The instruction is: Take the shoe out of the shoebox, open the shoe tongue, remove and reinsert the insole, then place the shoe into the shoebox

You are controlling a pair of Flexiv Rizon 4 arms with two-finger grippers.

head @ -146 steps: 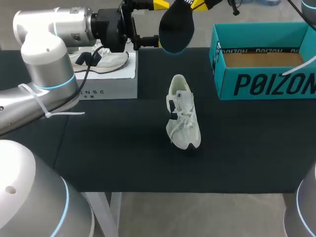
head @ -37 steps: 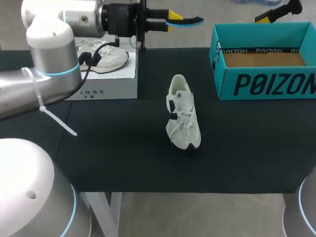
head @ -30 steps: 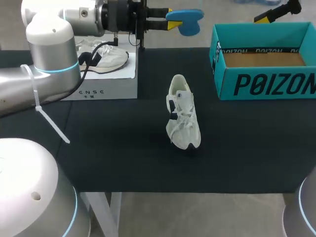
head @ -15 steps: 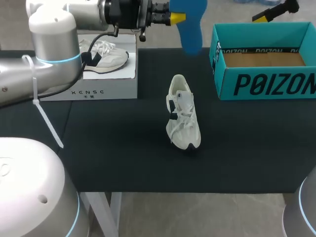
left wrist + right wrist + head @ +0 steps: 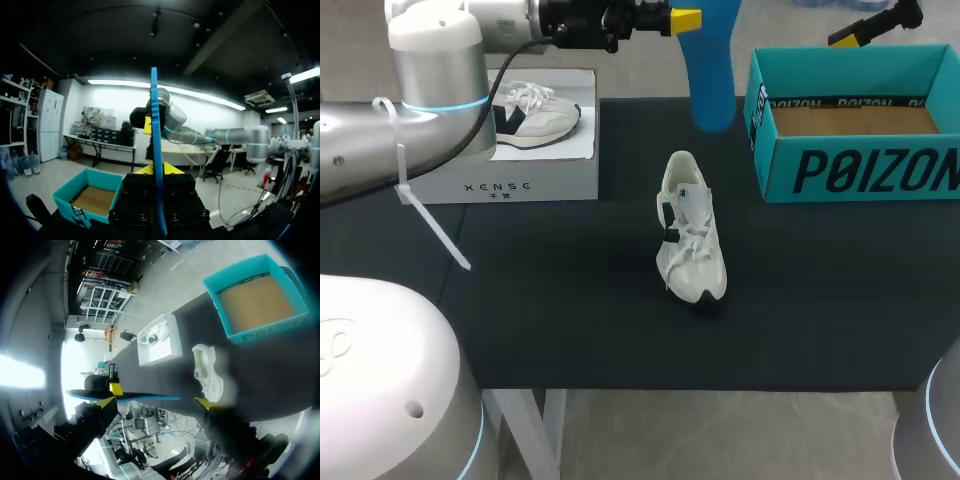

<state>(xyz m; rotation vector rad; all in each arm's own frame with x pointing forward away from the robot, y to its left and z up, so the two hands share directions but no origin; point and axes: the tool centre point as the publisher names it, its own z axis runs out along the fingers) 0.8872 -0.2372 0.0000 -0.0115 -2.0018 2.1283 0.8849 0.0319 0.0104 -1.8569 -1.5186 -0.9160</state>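
The shoe (image 5: pixel 691 240) lies in the middle of the desk (image 5: pixel 570 320), sole down and laces up. Its toe points toward the robot and its opening is at the far end, which leaves the mouth free to be reached from above. Behind the shoe on one side is a white box (image 5: pixel 535 175) with a second shoe (image 5: pixel 535 108) resting on its top. Behind it on the other side the teal shoebox (image 5: pixel 865 170) stands lidless with nothing inside, apparently waiting for the shoe at the end of the task. Farther back, above the desk's far edge and roughly in line with the shoe's heel, the left hand (image 5: pixel 682 18) is clamped around the middle of the blue insole (image 5: pixel 712 65). One end of the insole hangs down freely, and in the left wrist view it appears edge-on, pinched between the yellow tips. Held like this, the lower end looks ready to be lowered into the shoe, so reinsertion seems to be the step in hand. Farthest from the shoe, above the shoebox's back wall, the right hand (image 5: pixel 850 36) hovers with its fingers spread wide and nothing in them. It may be placed there to steady the shoe.
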